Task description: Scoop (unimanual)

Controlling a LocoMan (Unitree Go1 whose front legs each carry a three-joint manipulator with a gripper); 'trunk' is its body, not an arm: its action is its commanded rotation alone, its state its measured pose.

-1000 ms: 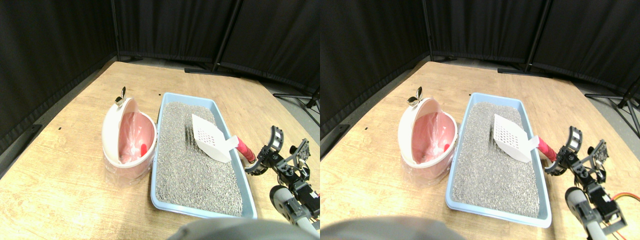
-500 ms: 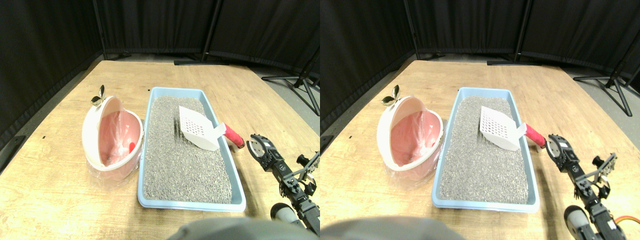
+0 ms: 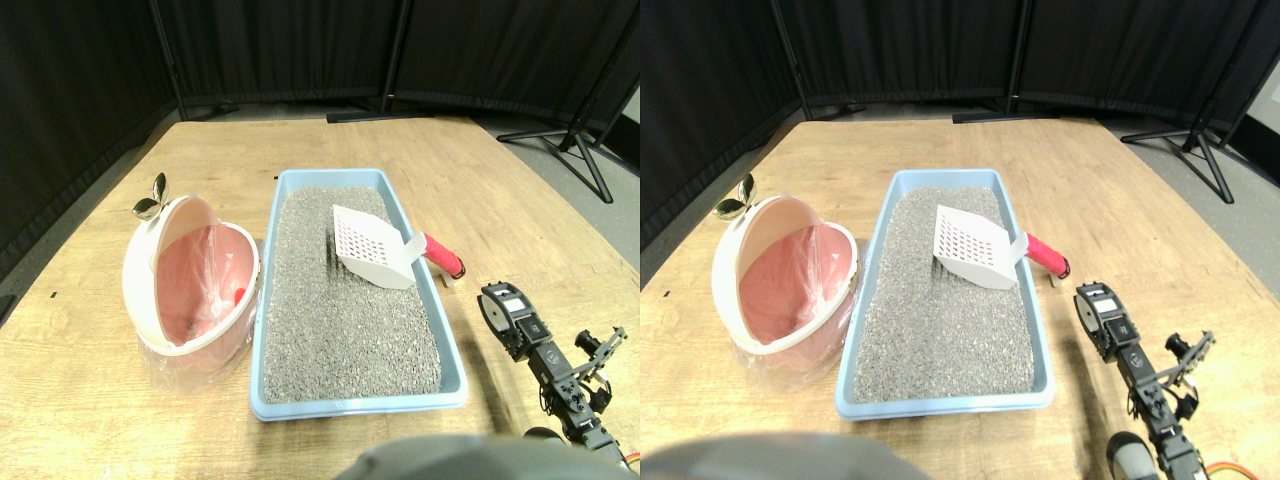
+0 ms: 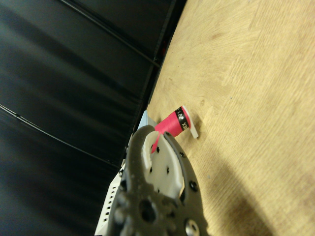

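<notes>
A white slotted scoop (image 3: 368, 244) lies on the grey litter (image 3: 340, 330) in a light blue tray (image 3: 350, 405). Its red wrapped handle (image 3: 441, 256) rests over the tray's right rim and points toward my side. My right gripper (image 3: 498, 303) hovers over the wooden floor just right of the tray, a short gap short of the handle's end and not touching it. In the wrist view the red handle (image 4: 172, 122) shows beyond the tip of my gripper (image 4: 156, 156).
A pink bin (image 3: 190, 285) with a tilted white lid and a clear liner stands left of the tray, a small red bit inside. Black curtains and stand feet (image 3: 575, 150) line the back. A small white piece (image 4: 193, 132) lies by the handle's end.
The camera has shifted. My right gripper, which was up against the end of the red handle, has drawn back toward me and now stands apart from it. The scoop lies as before.
</notes>
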